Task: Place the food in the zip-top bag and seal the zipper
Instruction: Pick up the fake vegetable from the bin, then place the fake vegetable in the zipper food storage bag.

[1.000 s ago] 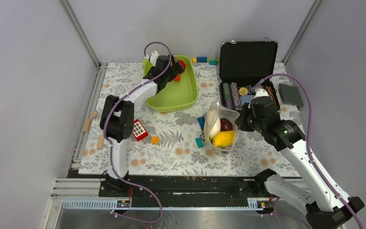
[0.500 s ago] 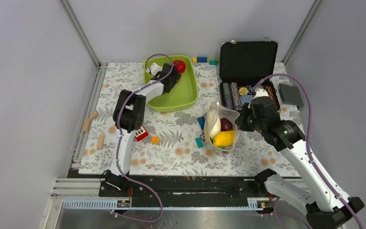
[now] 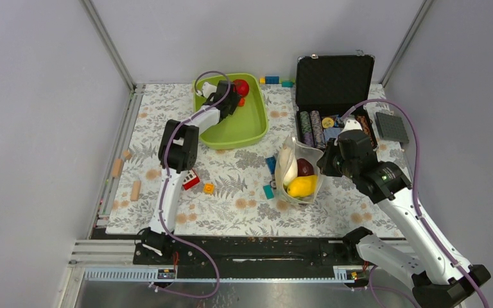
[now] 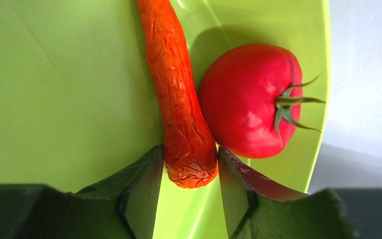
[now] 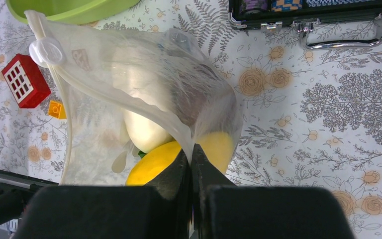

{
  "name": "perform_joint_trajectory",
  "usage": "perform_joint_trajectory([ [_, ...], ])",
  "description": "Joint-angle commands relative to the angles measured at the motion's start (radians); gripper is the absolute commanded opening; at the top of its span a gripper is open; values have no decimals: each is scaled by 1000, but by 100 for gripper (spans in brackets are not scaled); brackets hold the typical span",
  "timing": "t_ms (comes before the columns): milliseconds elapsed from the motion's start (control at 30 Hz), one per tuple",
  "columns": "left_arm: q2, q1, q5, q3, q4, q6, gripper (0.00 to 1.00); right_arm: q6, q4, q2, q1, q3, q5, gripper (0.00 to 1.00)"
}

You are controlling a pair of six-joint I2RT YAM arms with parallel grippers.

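Note:
In the lime-green tray lie an orange-red wrinkled pepper and a red tomato, side by side near the rim. My left gripper has a finger touching each side of the pepper's near end. From above, the left gripper is at the tray's far corner beside the tomato. The zip-top bag stands with its mouth open, holding white, dark maroon and yellow food. My right gripper is shut on the bag's edge. The zipper strip is unsealed.
An open black case with poker chips stands behind the bag, and a grey plate lies to its right. A red block, an orange block and wooden pieces lie on the floral cloth. Small blocks sit at the back.
The left arm reached farther into the tray's back corner, and its jaws closed in from wide open onto the pepper. The right arm and the bag stayed still.

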Motion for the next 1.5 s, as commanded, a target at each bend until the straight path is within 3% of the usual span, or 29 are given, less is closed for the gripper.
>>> perform_joint_trajectory([
  [0, 34, 10, 32, 20, 20, -25, 41, -13, 47, 6, -3, 4, 36, 0],
  [300, 11, 13, 71, -32, 77, -3, 0, -13, 50, 1, -3, 0, 36, 0],
  [433, -75, 14, 114, -145, 147, 30, 0, -12, 52, 0, -3, -2, 36, 0],
  [667, -373, 12, 164, -424, 355, 163, 0, -2, 53, -14, -4, -9, 26, 0],
  [967, -807, -25, 397, -876, 598, 316, 0, 4, 53, -34, -3, -16, 19, 0],
  [1267, -1050, -179, 735, -966, 617, 547, 0, 8, 55, -35, -4, -23, 7, 0],
  [1467, -1200, -373, 689, -1022, 510, 667, 0, 13, 55, -33, -3, -21, 9, 0],
])
